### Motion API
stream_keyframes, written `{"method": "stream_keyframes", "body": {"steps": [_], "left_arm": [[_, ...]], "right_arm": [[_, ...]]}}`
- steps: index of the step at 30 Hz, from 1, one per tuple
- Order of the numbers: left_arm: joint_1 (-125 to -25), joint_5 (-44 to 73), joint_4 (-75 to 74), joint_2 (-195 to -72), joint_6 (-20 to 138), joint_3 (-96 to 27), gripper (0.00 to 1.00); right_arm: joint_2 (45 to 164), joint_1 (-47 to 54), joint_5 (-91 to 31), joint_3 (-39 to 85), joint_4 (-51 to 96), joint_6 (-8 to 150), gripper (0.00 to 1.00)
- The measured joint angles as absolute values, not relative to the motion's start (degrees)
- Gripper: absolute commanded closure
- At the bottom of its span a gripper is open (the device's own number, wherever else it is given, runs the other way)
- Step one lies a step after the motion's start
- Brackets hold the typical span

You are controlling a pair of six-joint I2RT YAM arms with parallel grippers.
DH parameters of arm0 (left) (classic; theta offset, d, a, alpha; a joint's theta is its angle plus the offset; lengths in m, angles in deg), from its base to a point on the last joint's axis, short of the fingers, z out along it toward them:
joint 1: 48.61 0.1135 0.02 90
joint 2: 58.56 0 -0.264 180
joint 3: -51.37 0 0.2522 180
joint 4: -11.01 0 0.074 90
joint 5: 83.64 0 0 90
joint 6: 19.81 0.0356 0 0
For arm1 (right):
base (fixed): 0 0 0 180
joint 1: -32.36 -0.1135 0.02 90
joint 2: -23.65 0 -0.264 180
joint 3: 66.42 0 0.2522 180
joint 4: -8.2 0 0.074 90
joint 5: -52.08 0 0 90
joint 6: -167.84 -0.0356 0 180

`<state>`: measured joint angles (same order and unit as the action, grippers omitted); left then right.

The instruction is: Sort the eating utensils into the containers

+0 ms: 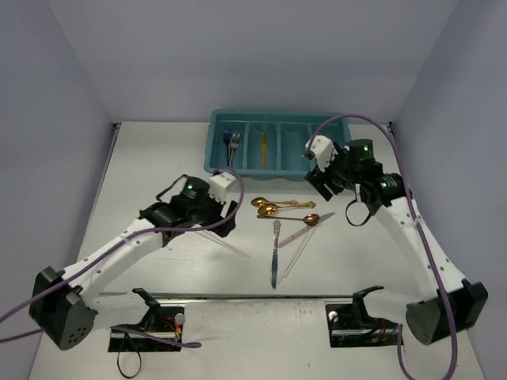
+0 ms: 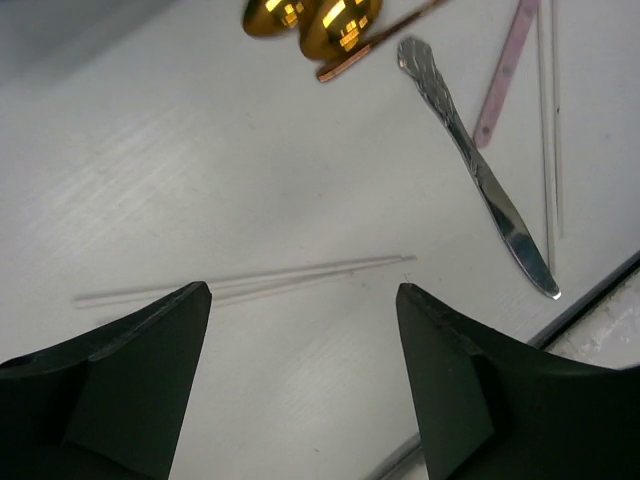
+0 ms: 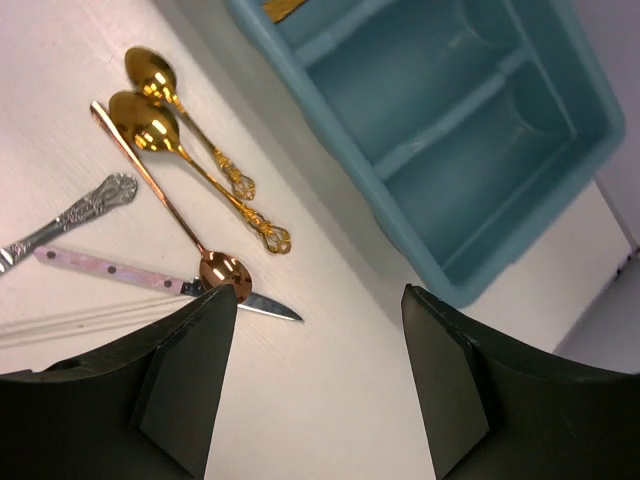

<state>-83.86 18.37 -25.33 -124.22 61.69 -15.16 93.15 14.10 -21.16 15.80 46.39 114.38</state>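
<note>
Table (image 1: pixel 158 158): teal tray (image 1: pixel 273 173), gold spoons (image 1: pixel 268 207), knives (image 1: pixel 275 255), sticks (image 1: pixel 228 242).

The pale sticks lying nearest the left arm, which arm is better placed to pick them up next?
Left. The left fingers are open with the pale sticks lying just beyond their tips; the right fingers hover by the tray, farther off.

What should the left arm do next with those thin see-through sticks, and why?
Probably turn the left fingers about a quarter turn, then lower them around the clear sticks and close. The fingers are open and empty, and the sticks lie on the table just ahead of them, not yet touched.
</note>
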Motion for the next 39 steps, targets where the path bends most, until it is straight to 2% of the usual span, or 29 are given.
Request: {"method": "stream_keyframes", "body": {"steps": [4, 10, 20, 28, 39], "left_arm": [[-89.5, 15.5, -27.9, -134.6, 57.6, -18.9, 0.29], [-97.0, 7.8, -32.9, -151.6, 50.7, -32.1, 0.29], [-101.1, 4.7, -37.9, -167.1, 41.7, -43.3, 0.31], [-101.1, 4.8, -40.1, -174.1, 38.5, -50.0, 0.34], [-101.2, 6.1, -40.3, -175.2, 36.9, -51.5, 0.41]], "right_arm": [[85.8, 17.1, -24.1, 12.7, 45.8, 108.2, 0.37], [78.1, 21.2, -30.7, 6.3, 43.9, 98.5, 0.36], [75.9, 24.2, -35.1, 3.4, 42.9, 91.6, 0.34], [75.7, 24.5, -34.9, 2.5, 42.3, 89.8, 0.34], [75.8, 24.5, -34.1, 0.7, 41.9, 89.6, 0.34]]}}
